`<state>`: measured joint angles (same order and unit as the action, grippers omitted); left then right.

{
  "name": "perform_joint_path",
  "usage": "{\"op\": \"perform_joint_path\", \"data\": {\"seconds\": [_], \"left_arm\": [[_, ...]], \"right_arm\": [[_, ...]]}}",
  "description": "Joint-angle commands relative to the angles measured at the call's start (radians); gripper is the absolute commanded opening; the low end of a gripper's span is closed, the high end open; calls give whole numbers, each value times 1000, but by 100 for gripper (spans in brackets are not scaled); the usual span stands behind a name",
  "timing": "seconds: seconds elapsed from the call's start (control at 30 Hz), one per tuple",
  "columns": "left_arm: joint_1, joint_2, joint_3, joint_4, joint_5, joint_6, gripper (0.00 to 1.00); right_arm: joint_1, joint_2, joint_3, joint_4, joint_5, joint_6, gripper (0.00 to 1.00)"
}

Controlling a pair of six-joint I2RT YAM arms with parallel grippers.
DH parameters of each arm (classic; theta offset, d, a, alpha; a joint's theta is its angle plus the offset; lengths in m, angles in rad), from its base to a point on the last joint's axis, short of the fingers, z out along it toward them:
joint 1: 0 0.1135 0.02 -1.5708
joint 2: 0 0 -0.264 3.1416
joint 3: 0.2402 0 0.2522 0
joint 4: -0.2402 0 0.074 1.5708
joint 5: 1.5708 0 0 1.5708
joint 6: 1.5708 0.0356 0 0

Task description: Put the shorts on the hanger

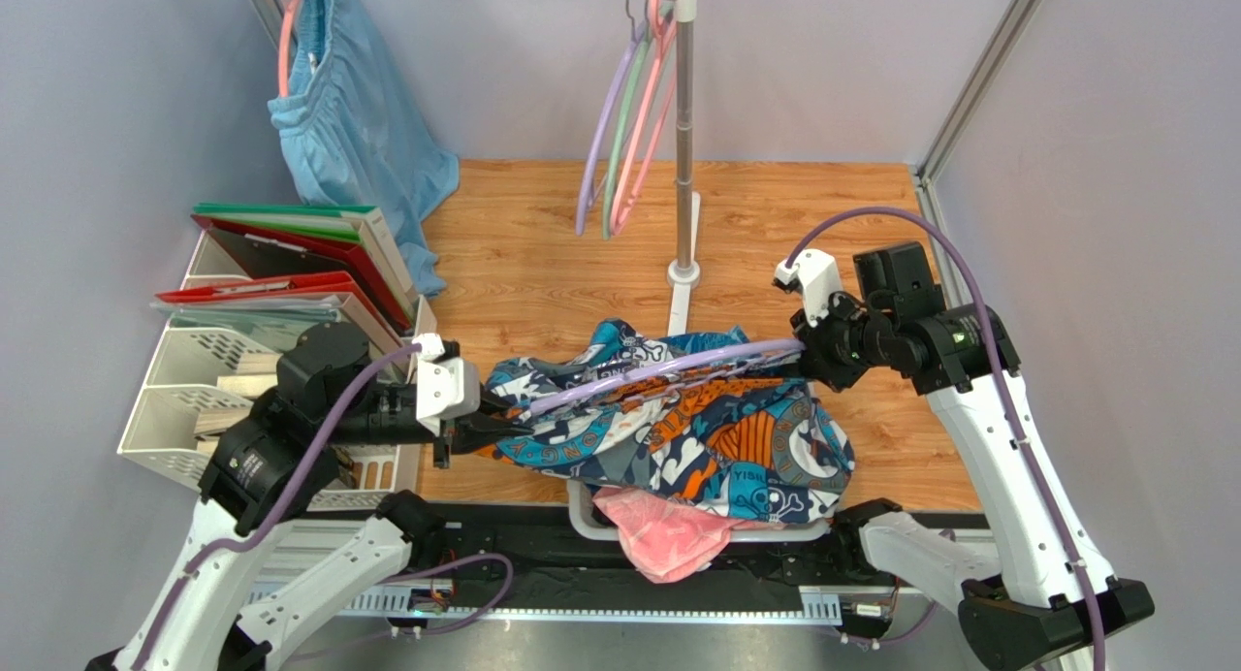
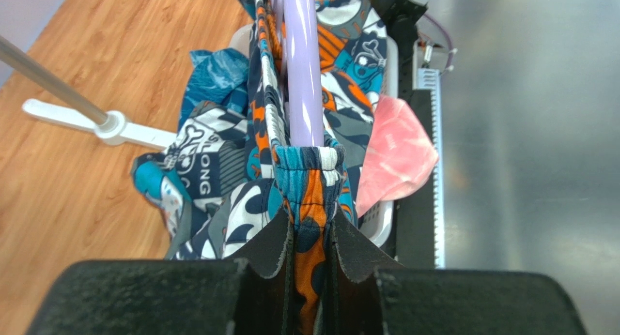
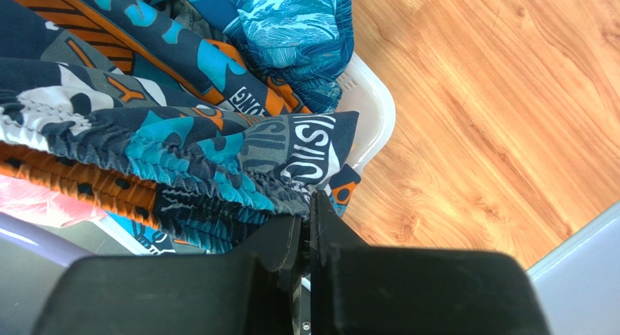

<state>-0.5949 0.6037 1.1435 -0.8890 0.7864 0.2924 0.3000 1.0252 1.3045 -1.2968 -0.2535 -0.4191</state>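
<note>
The printed shorts (image 1: 685, 424) lie bunched over a white basket at the table's front. The lavender hanger (image 1: 656, 369) runs through them, from my left gripper across to my right one. My left gripper (image 1: 488, 431) is shut on the waistband. In the left wrist view an orange fold of the shorts (image 2: 313, 197) sits pinched in the left gripper (image 2: 309, 222), and the hanger (image 2: 302, 66) runs away inside the waistband. My right gripper (image 1: 809, 354) is at the hanger's far end. In the right wrist view the right gripper (image 3: 309, 204) is shut, with the gathered edge of the shorts (image 3: 218, 168) caught at its tips.
A white basket (image 1: 583, 519) under the shorts also holds a pink garment (image 1: 663, 533). A rack pole (image 1: 682, 133) stands at the back with spare hangers (image 1: 627, 119). Light-blue shorts (image 1: 350, 119) hang back left. A file tray with folders (image 1: 277, 286) stands left.
</note>
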Motion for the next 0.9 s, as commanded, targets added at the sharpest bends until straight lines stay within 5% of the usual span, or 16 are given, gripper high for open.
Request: {"op": "perform_joint_path", "data": {"seconds": [0.0,0.3,0.67,0.87], "left_arm": [[26,-5,97,189,112,-179,0],[41,47,150,409,200,-397,0],[41,12,76,312,96,-246,0],[41,24,16,643,174,-524,0]], "right_arm": [[-42,9,-21,17,154,-31,0],[-94,3,-37,74,42,51,0],[-475,144,232,-85,-423,48,0],[-476,118,96,-30,-484,88,0]]}}
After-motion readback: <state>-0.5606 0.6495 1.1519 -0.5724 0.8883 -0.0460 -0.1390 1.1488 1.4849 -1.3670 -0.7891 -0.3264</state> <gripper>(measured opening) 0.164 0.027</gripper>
